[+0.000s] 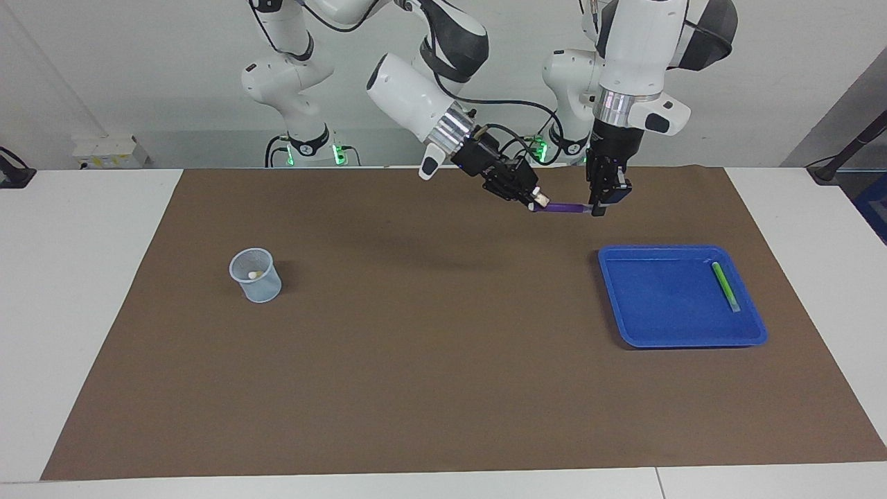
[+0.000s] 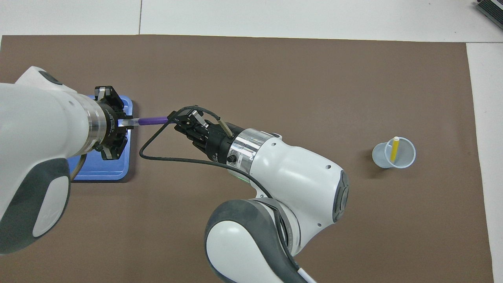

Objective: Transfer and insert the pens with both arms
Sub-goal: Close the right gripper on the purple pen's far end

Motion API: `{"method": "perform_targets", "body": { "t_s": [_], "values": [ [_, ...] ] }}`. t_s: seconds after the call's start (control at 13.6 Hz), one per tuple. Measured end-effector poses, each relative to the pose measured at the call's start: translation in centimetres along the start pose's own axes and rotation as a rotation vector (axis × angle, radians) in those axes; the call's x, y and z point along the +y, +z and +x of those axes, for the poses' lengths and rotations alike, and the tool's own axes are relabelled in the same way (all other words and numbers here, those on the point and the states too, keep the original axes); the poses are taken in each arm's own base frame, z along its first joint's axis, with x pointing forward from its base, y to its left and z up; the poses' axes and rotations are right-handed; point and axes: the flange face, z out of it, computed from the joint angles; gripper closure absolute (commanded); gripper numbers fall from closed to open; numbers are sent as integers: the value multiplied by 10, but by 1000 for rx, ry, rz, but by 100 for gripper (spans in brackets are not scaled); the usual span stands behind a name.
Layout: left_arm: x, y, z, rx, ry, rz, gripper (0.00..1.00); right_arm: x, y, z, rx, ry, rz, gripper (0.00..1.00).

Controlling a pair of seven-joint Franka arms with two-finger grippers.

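The purple pen (image 1: 565,207) hangs level in the air between the two grippers, over the brown mat beside the blue tray; it also shows in the overhead view (image 2: 153,120). My left gripper (image 1: 596,208) (image 2: 125,122) points down and is shut on one end of it. My right gripper (image 1: 537,202) (image 2: 177,121) is tilted and sits at the pen's other end. The green pen (image 1: 725,285) lies in the blue tray (image 1: 658,298). The yellow pen (image 2: 393,149) stands in a clear cup (image 1: 256,277) (image 2: 402,159).
The tray (image 2: 98,173) is toward the left arm's end of the table, mostly hidden under the left arm from above. The cup is toward the right arm's end. A brown mat (image 1: 429,346) covers the table's middle.
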Motion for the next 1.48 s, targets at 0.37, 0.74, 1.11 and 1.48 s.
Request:
{"method": "perform_targets", "body": {
  "t_s": [0.37,0.74,1.11,1.48],
  "values": [
    [0,-1,0,0,-1,-2,100,0,0,0,2,0,1,77],
    [-1,-3,0,-1,-6,-4,100,-4,-2,0,5,4,11,100],
    [-1,-4,0,-2,-14,-5,100,-4,-2,0,8,6,14,100],
    [-1,-4,-1,-2,-17,-5,100,-4,-2,0,8,6,14,100]
  ]
}}
